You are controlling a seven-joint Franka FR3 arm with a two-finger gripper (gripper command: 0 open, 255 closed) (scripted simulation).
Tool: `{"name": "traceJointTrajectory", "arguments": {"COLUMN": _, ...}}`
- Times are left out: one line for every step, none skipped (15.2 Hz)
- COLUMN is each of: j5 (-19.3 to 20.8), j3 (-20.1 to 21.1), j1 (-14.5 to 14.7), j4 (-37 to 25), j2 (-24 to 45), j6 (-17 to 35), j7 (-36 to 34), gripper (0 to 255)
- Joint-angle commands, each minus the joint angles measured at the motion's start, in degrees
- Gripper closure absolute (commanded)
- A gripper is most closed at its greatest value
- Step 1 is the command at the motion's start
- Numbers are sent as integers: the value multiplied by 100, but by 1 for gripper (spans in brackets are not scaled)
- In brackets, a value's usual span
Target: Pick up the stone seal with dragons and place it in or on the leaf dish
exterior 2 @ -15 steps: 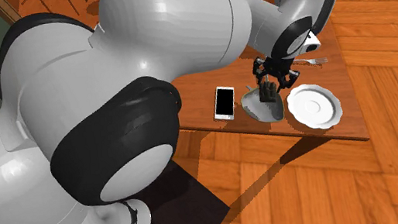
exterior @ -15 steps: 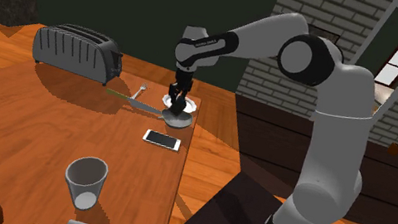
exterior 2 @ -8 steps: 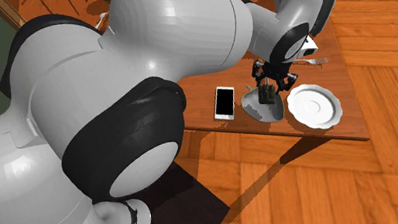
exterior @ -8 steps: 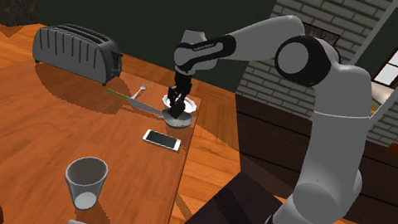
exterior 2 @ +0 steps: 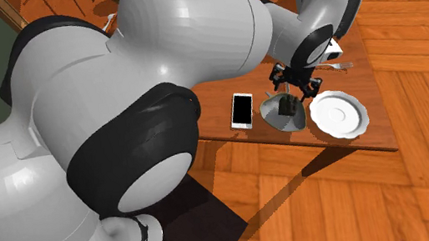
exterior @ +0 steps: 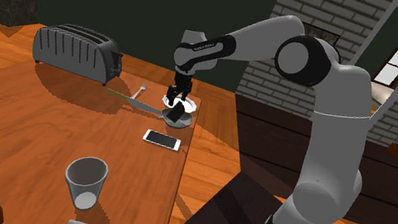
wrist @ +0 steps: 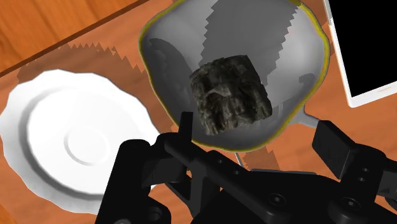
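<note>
**Visitor:** What does the shoulder view give you?

**Arm:** My all-black claw (exterior: 176,99) hangs over the far right corner of the orange-brown wooden table (exterior: 34,128), just above the dark, rough-cut stone seal (exterior: 176,116). The stone seal lies in the grey leaf-shaped dish (exterior: 164,114) with a yellow-green rim. A white phone with a black screen (exterior: 161,139) lies nearer than the dish. A grey toaster (exterior: 77,53) stands well apart at that view's left, and a grey fork (exterior: 140,90) lies between the toaster and the dish. A grey tumbler (exterior: 85,181) stands at the table's near end.

**Visitor:** And the second exterior view?

**Arm:** There my claw (exterior 2: 291,87) is just above the stone seal (exterior 2: 285,106). The dish (exterior 2: 271,117) sits between the phone (exterior 2: 242,109) on that view's left and a round white saucer (exterior 2: 338,114) on its right.

**Visitor:** The wrist view?

**Arm:** My 2 fingers (wrist: 184,130) stand wide apart and clasp nothing. Beyond them the stone seal (wrist: 230,95) rests inside the dish (wrist: 172,57), with the saucer (wrist: 70,146) just beside the dish and the phone (wrist: 362,44) on the other side.
</note>
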State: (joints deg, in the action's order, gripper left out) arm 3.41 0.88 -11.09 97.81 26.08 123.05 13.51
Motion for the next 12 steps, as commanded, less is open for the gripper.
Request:
{"name": "traceJointTrajectory", "arguments": {"j5": 0, "j3": 0, "j1": 0, "j4": 0, "j2": 0, "j6": 0, "j7": 0, "gripper": 0}}
{"name": "traceJointTrajectory", "arguments": {"j5": -5, "j3": 4, "j1": 3, "j4": -74, "j2": -84, "j6": -158, "j7": 3, "gripper": 0}}
{"name": "traceJointTrajectory", "arguments": {"j5": -11, "j3": 7, "j1": 7, "j4": -156, "j2": -162, "j6": -318, "j7": 7, "gripper": 0}}
{"name": "traceJointTrajectory", "arguments": {"j5": -16, "j3": 11, "j1": 10, "j4": -246, "j2": -235, "j6": -480, "j7": 10, "gripper": 0}}
{"name": "traceJointTrajectory", "arguments": {"j5": -19, "j3": 13, "j1": 13, "j4": -323, "j2": -287, "j6": -610, "j7": 13, "gripper": 0}}
{"name": "traceJointTrajectory", "arguments": {"j5": -19, "j3": 14, "j1": 13, "j4": -323, "j2": -287, "j6": -610, "j7": 13, "gripper": 0}}
{"name": "traceJointTrajectory", "arguments": {"j5": -19, "j3": 14, "j1": 13, "j4": -322, "j2": -288, "j6": -610, "j7": 13, "gripper": 0}}
{"name": "traceJointTrajectory", "arguments": {"j5": -19, "j3": 14, "j1": 13, "j4": -323, "j2": -287, "j6": -610, "j7": 13, "gripper": 0}}
{"name": "traceJointTrajectory", "arguments": {"j5": -19, "j3": 14, "j1": 13, "j4": -323, "j2": -287, "j6": -610, "j7": 13, "gripper": 0}}
{"name": "traceJointTrajectory", "arguments": {"j5": -19, "j3": 14, "j1": 13, "j4": -323, "j2": -287, "j6": -610, "j7": 13, "gripper": 0}}
{"name": "traceJointTrajectory", "arguments": {"j5": -19, "j3": 14, "j1": 13, "j4": -323, "j2": -287, "j6": -610, "j7": 13, "gripper": 0}}
{"name": "traceJointTrajectory", "arguments": {"j5": -19, "j3": 14, "j1": 13, "j4": -323, "j2": -287, "j6": -610, "j7": 13, "gripper": 0}}
